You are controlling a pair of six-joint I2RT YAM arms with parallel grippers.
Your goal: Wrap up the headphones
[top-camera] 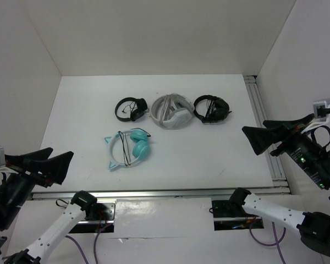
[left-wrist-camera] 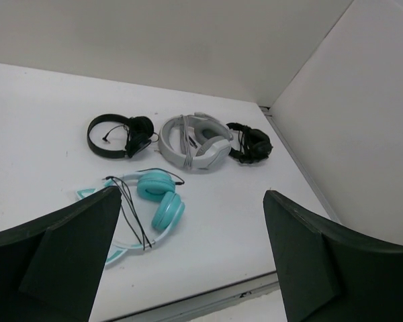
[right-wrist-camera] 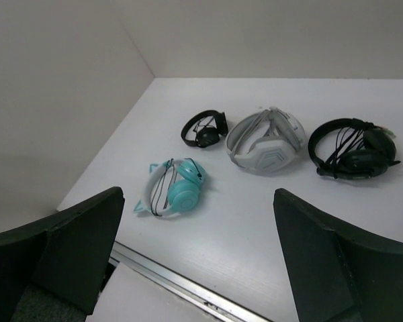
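Four headsets on the table point(top-camera: 220, 165). Teal cat-ear headphones point(top-camera: 131, 149) lower left of centre, cable wound across the band. Three sit in a row behind. Left gripper point(top-camera: 41, 164) and right gripper point(top-camera: 264, 138): jaws spread, empty, parked wide.

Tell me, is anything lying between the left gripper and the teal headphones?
Nothing visible does. Only bare white table lies between the open left gripper and the teal headphones; the other three headsets sit farther back.
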